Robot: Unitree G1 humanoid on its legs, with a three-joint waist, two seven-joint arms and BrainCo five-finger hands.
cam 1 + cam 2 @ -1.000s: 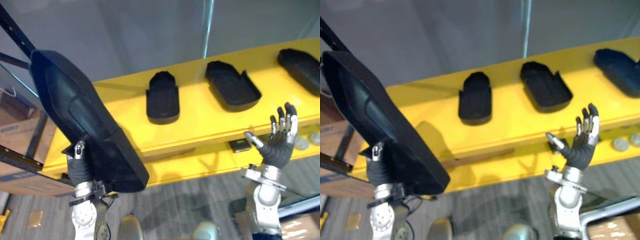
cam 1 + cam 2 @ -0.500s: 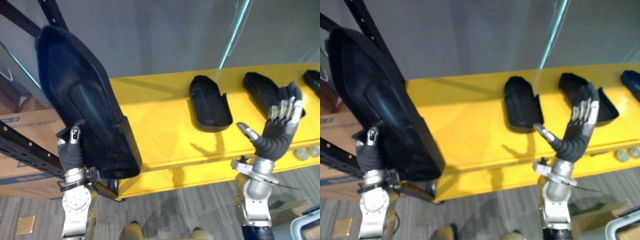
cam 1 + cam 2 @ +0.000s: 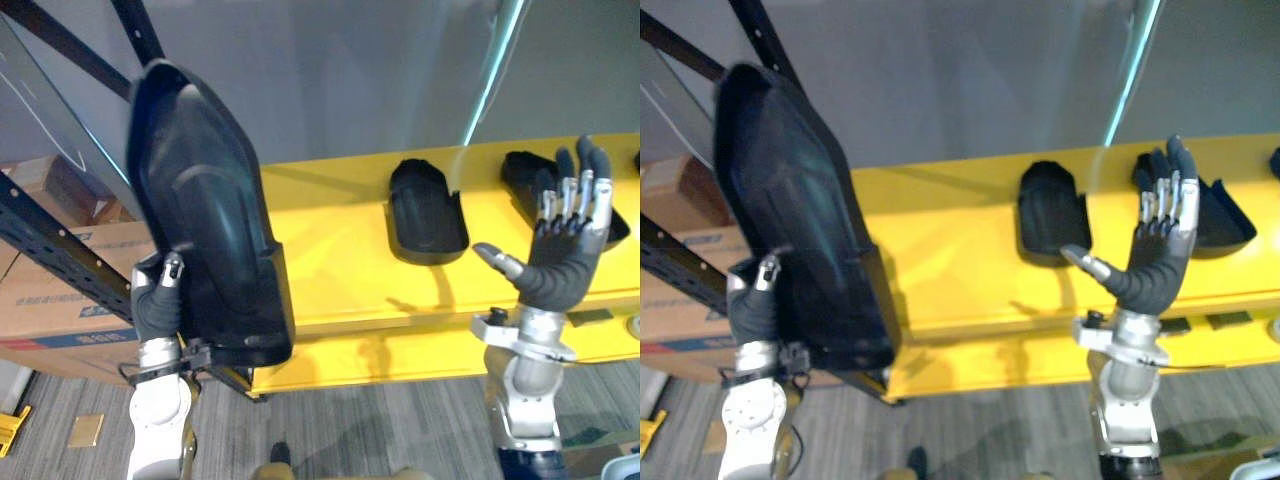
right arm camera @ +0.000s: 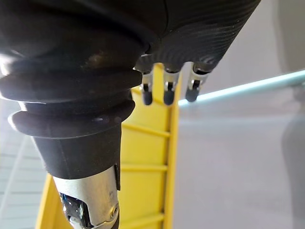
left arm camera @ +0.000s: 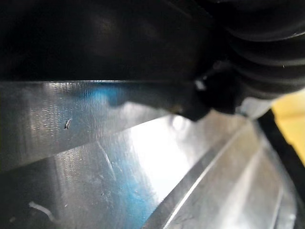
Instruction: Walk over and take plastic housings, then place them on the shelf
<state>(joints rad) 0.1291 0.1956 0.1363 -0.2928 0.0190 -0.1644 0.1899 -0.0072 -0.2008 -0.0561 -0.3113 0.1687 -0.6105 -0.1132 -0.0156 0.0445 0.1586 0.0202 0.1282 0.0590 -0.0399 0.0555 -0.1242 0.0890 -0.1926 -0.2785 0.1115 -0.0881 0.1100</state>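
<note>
Left hand (image 3: pixel 155 305) has its thumb clamped on the big black housing (image 3: pixel 205 240), holding it upright off the left end of the yellow shelf (image 3: pixel 330 270). Right hand (image 3: pixel 565 270) is raised, fingers wide, holding nothing. A smaller housing (image 3: pixel 425 210) and a second housing (image 3: pixel 1225 215) sit on the shelf.

**A storeroom or factory stock area with industrial racking**

Black perforated steel uprights (image 3: pixel 50 245) of heavy racking carry a long yellow shelf (image 3: pixel 330 240). Moulded black plastic housings (image 3: pixel 427 212) lie spaced apart along it, like stocked parts. Brown cardboard boxes (image 3: pixel 60 320) sit low behind the rack at the left. The floor (image 3: pixel 380 420) is plain grey with a plank pattern. The wall (image 3: pixel 330 80) behind the rack is bare grey.
</note>
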